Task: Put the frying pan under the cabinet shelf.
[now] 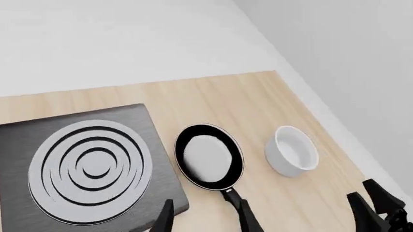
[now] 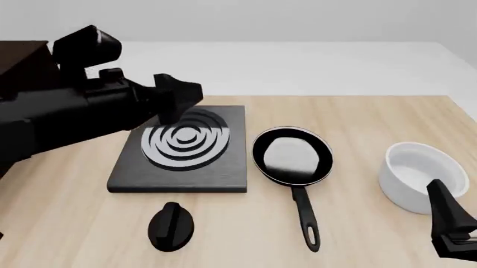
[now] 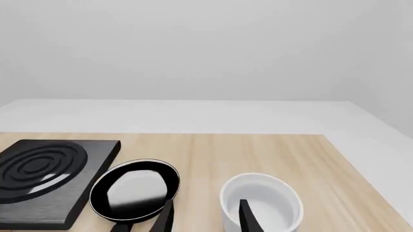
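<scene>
The frying pan [image 2: 292,156] lies flat on the wooden table, right of the stove plate, with its long handle [image 2: 305,220] pointing toward the near edge. It also shows in both wrist views [image 1: 210,157] [image 3: 134,192]. Only a corner of the dark cabinet shelf [image 2: 22,58] shows at the far left, behind my left arm. My left gripper [image 2: 179,100] hovers above the stove plate's back left, well clear of the pan, open and holding nothing [image 1: 205,222]. My right gripper [image 2: 451,223] is low at the near right beside the bowl, open and empty [image 3: 203,217].
A black square stove plate [image 2: 182,148] with grey rings lies left of the pan. In front of it stands a black knob [image 2: 171,225]. A white bowl [image 2: 421,176] stands right of the pan, near the table's right edge.
</scene>
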